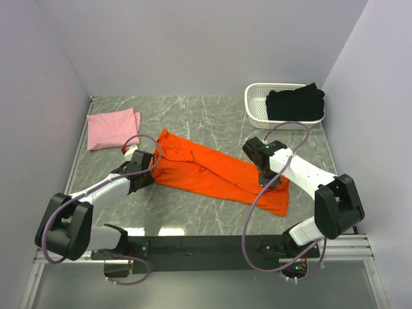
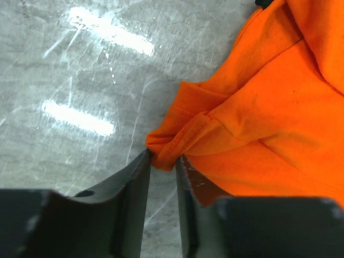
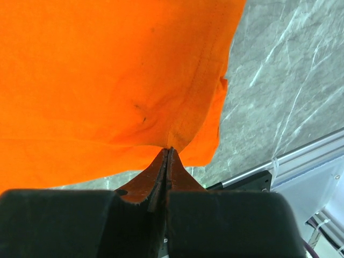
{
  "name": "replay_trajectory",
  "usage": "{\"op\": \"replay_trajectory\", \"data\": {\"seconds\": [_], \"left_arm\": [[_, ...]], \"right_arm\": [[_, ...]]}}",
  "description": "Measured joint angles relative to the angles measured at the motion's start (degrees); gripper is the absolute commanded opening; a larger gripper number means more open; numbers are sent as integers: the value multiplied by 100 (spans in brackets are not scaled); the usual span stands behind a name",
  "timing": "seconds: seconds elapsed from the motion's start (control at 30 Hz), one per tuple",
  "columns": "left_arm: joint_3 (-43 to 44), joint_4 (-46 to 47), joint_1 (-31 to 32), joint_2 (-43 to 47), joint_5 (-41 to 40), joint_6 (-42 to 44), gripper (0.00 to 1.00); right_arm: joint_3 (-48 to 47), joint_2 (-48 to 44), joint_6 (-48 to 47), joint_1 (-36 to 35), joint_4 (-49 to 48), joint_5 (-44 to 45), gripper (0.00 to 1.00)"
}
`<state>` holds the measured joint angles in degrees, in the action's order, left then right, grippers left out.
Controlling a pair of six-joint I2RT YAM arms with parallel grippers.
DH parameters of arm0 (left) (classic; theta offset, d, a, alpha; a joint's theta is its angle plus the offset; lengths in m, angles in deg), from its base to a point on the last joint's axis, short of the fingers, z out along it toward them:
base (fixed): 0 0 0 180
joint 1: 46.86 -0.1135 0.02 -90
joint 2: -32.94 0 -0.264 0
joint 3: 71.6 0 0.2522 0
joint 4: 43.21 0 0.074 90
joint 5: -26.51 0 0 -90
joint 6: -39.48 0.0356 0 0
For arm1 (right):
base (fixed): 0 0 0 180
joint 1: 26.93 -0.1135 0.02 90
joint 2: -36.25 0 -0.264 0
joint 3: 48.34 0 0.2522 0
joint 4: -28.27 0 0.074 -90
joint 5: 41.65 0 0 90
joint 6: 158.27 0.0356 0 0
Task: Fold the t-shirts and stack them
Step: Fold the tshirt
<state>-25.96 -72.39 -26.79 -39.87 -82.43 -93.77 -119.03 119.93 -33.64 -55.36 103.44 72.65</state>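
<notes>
Item: orange t-shirt (image 1: 212, 170), one, spread in a long crumpled band from centre left to lower right of the overhead view, flat on the grey marbled table (image 1: 193, 219). Step in hand, as judged: taking both ends of the band for a fold. Left gripper (image 2: 164, 158): at the band's left end, jaws standing close on either side of a small bunched fold of hem, cloth touching both tips; this reads as a pinch, though how much cloth is in it cannot be told. Right gripper (image 3: 169, 153): at the band's lower right end, jaws pressed together on a seamed edge, cloth draped above the tips. Handling note: the left bite looks shallow, at the very tip of the fold, so a deeper hold before lifting would guard against slipping; both ends should rise together and level, keeping the cloth taut enough to shed wrinkles. Other stock: pink t-shirt (image 1: 111, 129), folded, upper left, well apart from both grippers; black t-shirt (image 1: 295, 103), heaped in the white basket (image 1: 254, 106), upper right, not yet folded.
</notes>
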Motion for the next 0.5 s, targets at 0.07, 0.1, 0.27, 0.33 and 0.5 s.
{"op": "replay_trajectory", "data": {"seconds": [0.07,0.1,0.27,0.33,0.5], "left_arm": [[81,9,-57,-160,96,46,17],[98,11,-81,-197,116,42,14],[302,-31,-177,-393,219,125,1],[420,-103,-190,-398,201,184,1],[835,-297,-210,-579,68,238,1]], "right_arm": [[13,0,0,0,-13,-2,0],[22,-2,0,0,-24,-2,0],[114,-42,2,0,-31,-15,0],[118,-52,2,-2,-31,-20,0],[125,-140,4,-9,-26,-20,0]]}}
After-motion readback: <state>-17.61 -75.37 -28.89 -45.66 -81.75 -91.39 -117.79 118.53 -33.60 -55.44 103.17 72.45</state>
